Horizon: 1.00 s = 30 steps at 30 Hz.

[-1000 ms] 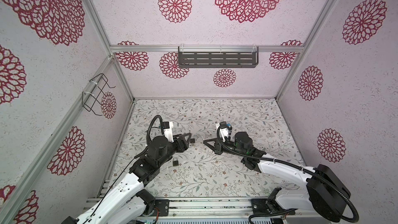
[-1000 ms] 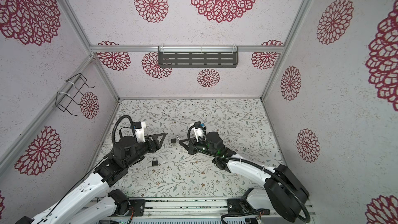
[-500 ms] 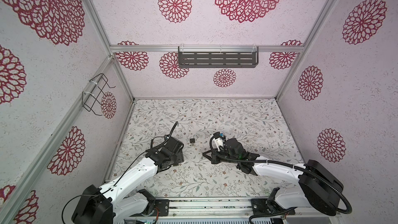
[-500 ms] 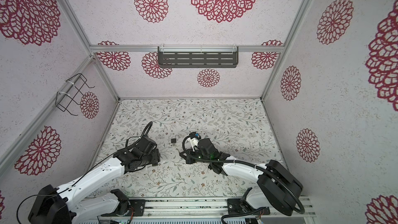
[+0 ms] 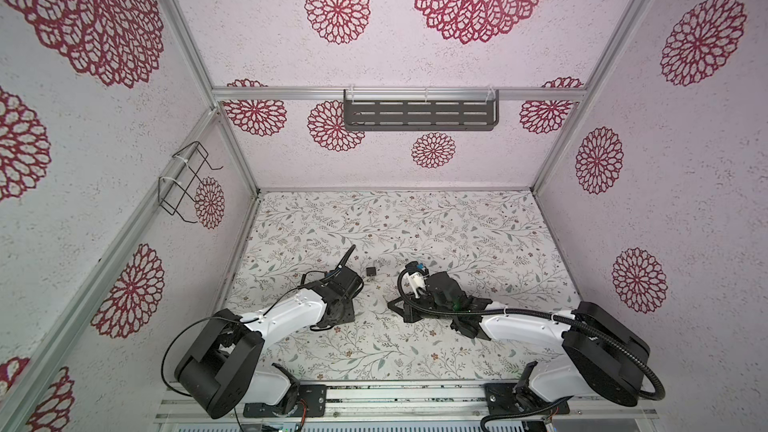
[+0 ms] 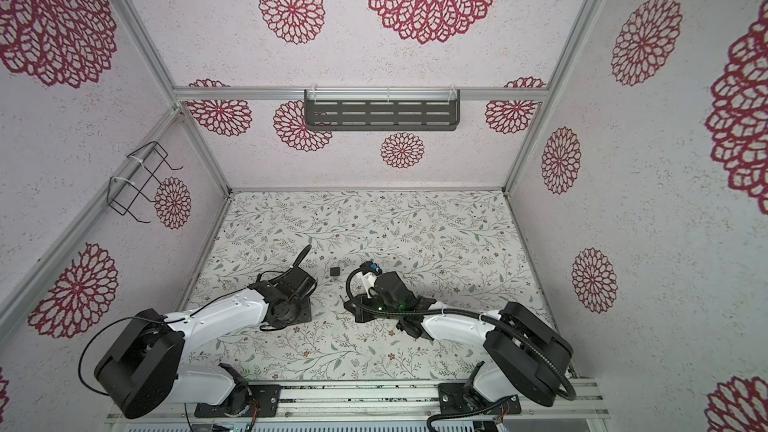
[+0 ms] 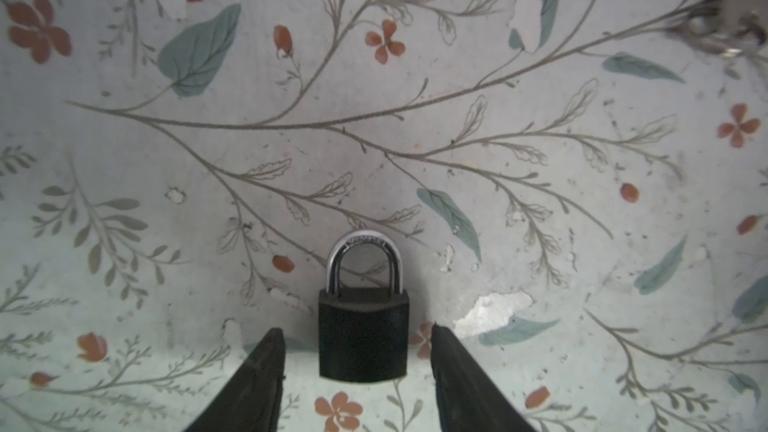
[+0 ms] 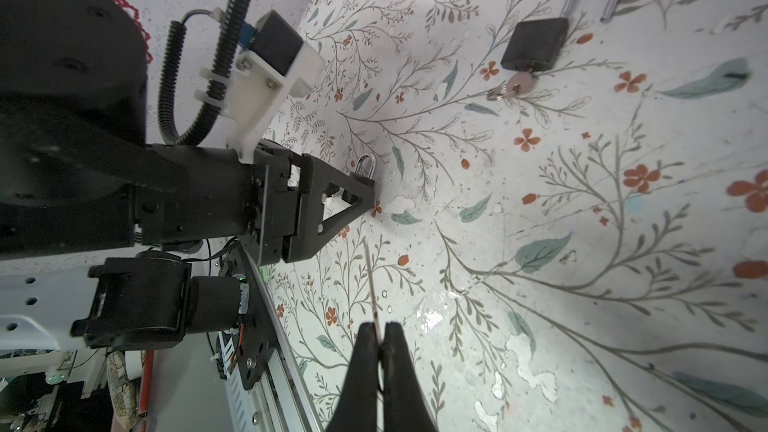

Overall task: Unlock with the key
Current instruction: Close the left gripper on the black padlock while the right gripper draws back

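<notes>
A: Where is the shut padlock (image 7: pixel 362 334)?
B: It lies on the table (image 7: pixel 540 184), between the fingers (image 7: pixel 266 367) of the left gripper (image 7: pixel 355 328). The fingers stand apart, with a gap on each side of the padlock body.
A: And the key (image 8: pixel 519 84)?
B: It is near the shut padlock without touching it, inserted in the open padlock (image 8: pixel 534 45).
A: Right gripper (image 8: pixel 379 326)?
B: Closed, beside the shut padlock and clear of it. It pinches a thin strip (image 8: pixel 371 280). What the strip is cannot be told.
</notes>
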Tool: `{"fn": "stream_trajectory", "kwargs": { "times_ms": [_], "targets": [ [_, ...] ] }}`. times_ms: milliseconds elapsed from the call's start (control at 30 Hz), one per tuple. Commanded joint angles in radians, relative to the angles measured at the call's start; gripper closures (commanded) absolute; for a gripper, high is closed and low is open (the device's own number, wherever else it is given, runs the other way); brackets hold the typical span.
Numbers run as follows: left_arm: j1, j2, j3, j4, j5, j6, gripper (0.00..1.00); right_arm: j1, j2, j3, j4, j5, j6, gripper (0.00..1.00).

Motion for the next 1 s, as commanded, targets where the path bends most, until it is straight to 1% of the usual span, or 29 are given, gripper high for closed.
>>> {"fn": "stream_trajectory", "kwargs": {
  "times_ms": [0,300,467,567,733,867,967],
  "targets": [
    [-0.006,0.027,0.019,0.032,0.004,-0.011,0.43,0.0,0.001,0.008,0.039,0.008,0.001,1.0],
    [-0.006,0.07,0.014,0.051,-0.002,-0.016,0.49,0.001,0.012,0.012,0.014,0.028,0.003,1.0],
    [-0.006,0.085,0.016,0.062,0.013,-0.015,0.55,0.0,0.009,0.014,0.009,0.032,0.003,1.0],
    [-0.006,0.097,0.013,0.07,0.03,-0.013,0.61,0.0,0.01,0.018,0.007,0.034,0.003,1.0],
    [-0.007,0.093,-0.001,0.07,0.046,-0.017,0.64,-0.002,0.012,0.02,0.003,0.034,0.004,1.0],
    [-0.008,0.079,-0.008,0.06,0.046,-0.017,0.69,0.0,0.013,0.024,0.003,0.039,0.005,1.0],
    [-0.007,0.063,-0.011,0.055,0.04,-0.024,0.74,0.0,0.015,0.027,0.004,0.039,0.01,1.0]
  ]
}}
